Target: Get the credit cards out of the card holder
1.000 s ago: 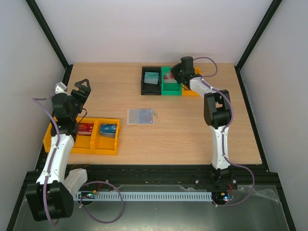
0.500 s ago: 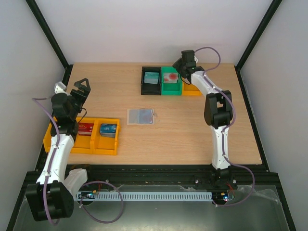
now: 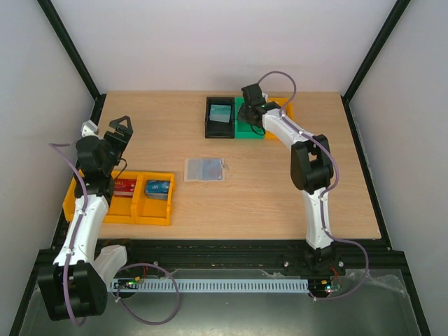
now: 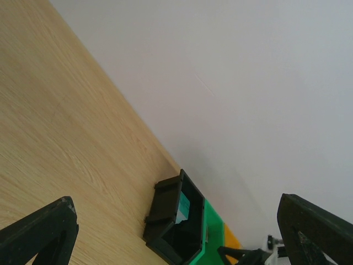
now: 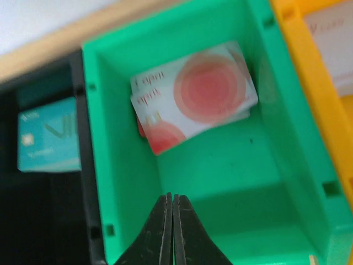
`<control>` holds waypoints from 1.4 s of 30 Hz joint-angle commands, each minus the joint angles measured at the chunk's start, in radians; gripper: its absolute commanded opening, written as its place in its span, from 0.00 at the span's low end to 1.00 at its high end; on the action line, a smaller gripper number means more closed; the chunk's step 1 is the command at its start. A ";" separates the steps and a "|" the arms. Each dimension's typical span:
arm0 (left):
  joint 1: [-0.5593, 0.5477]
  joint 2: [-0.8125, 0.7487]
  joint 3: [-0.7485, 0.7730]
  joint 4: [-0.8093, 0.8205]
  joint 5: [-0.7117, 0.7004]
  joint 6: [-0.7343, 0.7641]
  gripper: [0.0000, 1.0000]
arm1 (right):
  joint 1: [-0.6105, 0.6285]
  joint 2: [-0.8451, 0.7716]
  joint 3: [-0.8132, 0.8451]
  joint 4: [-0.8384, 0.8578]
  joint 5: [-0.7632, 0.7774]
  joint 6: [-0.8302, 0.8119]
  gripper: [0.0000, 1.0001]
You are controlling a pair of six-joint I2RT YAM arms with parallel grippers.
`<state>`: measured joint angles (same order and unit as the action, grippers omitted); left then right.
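Observation:
The card holder (image 3: 204, 169) lies open and flat mid-table, blue-grey inside up, with both grippers far from it. A red card with white print (image 3: 124, 186) lies in the left compartment of the yellow bin (image 3: 119, 213) at the left. No dark grey card shows in any view. My left gripper (image 3: 119, 129) is open and empty above the table's left side; its wrist view (image 4: 175, 201) looks towards the far bins. My right gripper (image 3: 248, 112) is shut and empty (image 5: 172, 200), hanging over the green bin (image 5: 231, 182).
The green bin (image 3: 248, 129) holds white cards with red circles (image 5: 193, 99). A black bin (image 3: 219, 130) beside it holds a teal card (image 5: 47, 135). An orange-yellow bin (image 3: 278, 131) stands to its right. A blue card (image 3: 157, 187) lies in the left yellow bin's right compartment.
My right gripper has turned and moved a little towards the table's front, over the green bin. The left arm and the card holder have not moved.

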<state>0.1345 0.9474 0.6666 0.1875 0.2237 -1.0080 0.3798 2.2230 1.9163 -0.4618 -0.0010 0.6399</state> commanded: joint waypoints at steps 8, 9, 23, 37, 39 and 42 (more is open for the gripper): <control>0.008 0.016 0.017 -0.019 -0.005 0.014 1.00 | -0.015 0.060 -0.023 -0.047 -0.009 0.012 0.02; 0.008 0.018 0.017 -0.016 -0.005 0.014 1.00 | -0.019 0.069 -0.024 -0.027 -0.023 0.024 0.02; 0.059 0.056 0.026 0.021 -0.013 0.004 1.00 | -0.055 0.321 0.264 -0.004 -0.114 0.110 0.02; 0.094 0.068 0.039 0.043 -0.010 0.034 1.00 | -0.056 0.342 0.364 0.127 -0.079 0.190 0.02; 0.095 0.067 0.035 0.038 -0.005 0.037 0.99 | -0.055 0.306 0.356 0.108 -0.065 0.170 0.02; 0.085 0.069 0.021 0.028 0.009 0.056 0.99 | -0.049 0.221 0.320 0.090 -0.034 0.109 0.02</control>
<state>0.2237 1.0153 0.6716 0.2020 0.2169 -0.9855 0.3279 2.5752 2.2353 -0.3855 -0.1059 0.8047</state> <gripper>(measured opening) 0.995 0.017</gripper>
